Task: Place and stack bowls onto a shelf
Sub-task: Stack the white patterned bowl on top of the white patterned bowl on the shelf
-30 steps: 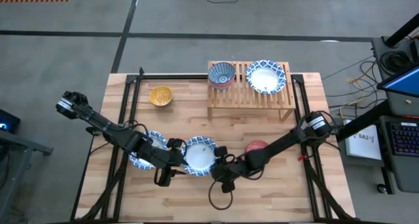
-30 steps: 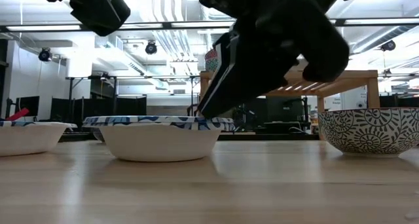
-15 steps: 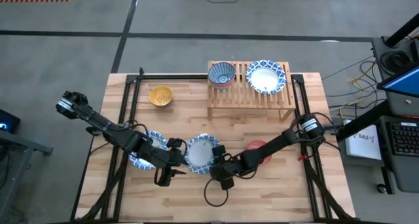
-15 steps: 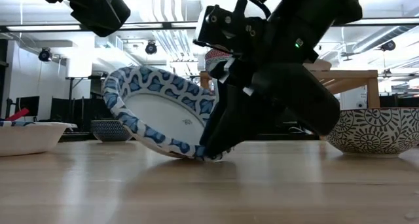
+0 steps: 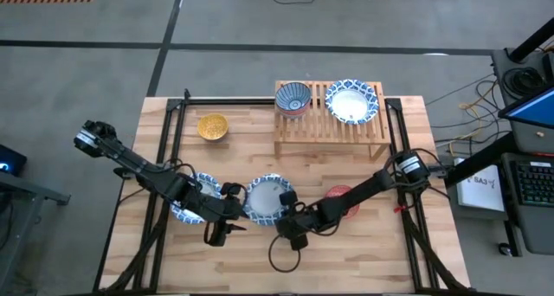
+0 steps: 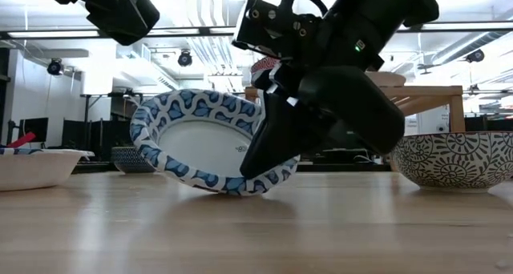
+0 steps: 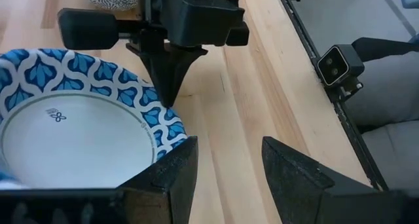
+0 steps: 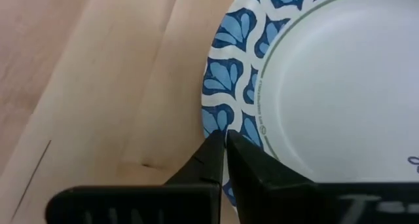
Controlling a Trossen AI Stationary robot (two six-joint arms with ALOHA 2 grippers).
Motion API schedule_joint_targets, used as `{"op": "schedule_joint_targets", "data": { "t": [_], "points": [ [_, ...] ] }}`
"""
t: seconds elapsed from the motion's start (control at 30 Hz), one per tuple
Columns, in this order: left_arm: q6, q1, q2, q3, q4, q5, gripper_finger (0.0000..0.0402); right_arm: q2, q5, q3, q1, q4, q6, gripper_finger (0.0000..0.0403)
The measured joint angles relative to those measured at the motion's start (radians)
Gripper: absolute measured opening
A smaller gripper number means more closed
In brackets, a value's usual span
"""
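Right gripper (image 5: 282, 211), frame centre-bottom, pinches the rim of a large blue-and-white bowl (image 5: 265, 197), tilted on edge. Left gripper (image 5: 230, 216) beside it, jaws parted, empty.

Light butcher-block table (image 5: 260, 257) of glued wood strips, black frame rails along both sides. Directly on it: a yellow bowl (image 5: 212, 126) near the far left; a slatted wooden shelf (image 5: 329, 127) at the far edge; a blue-and-white bowl (image 5: 185, 211) at near left, flat; another blue-and-white bowl (image 5: 265, 198) at centre, tipped up on its rim; a red bowl (image 5: 339, 194) just right of it, possibly patterned.
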Motion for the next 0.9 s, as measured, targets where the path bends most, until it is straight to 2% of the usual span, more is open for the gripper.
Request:
{"op": "schedule_joint_targets", "data": {
  "t": [0.13,0.27,0.5,0.67,0.77,0.9],
  "points": [
    [0.0,0.0,0.0,0.0,0.0,0.0,0.0152,0.0,0.001,0.019,0.001,-0.018,0.001,0.0018],
    [0.011,0.0,0.0,-0.001,0.001,-0.013,0.0152,-0.004,-0.006,0.096,0.001,-0.08,0.005,0.0046],
    [0.031,0.019,0.0,-0.082,0.007,-0.252,0.0152,-0.005,-0.006,0.213,0.001,-0.219,-0.018,0.0127],
    [0.045,0.094,0.022,-0.175,0.137,-0.25,0.0131,0.0,-0.01,0.214,-0.012,-0.234,-0.009,0.017],
    [0.056,0.139,0.036,-0.224,0.217,-0.226,0.0112,0.013,-0.036,0.206,-0.023,-0.229,-0.001,0.0177],
    [0.056,0.175,0.038,-0.241,0.245,-0.209,0.0088,0.033,-0.044,0.202,-0.031,-0.219,0.0,0.0178]
  ]
}}
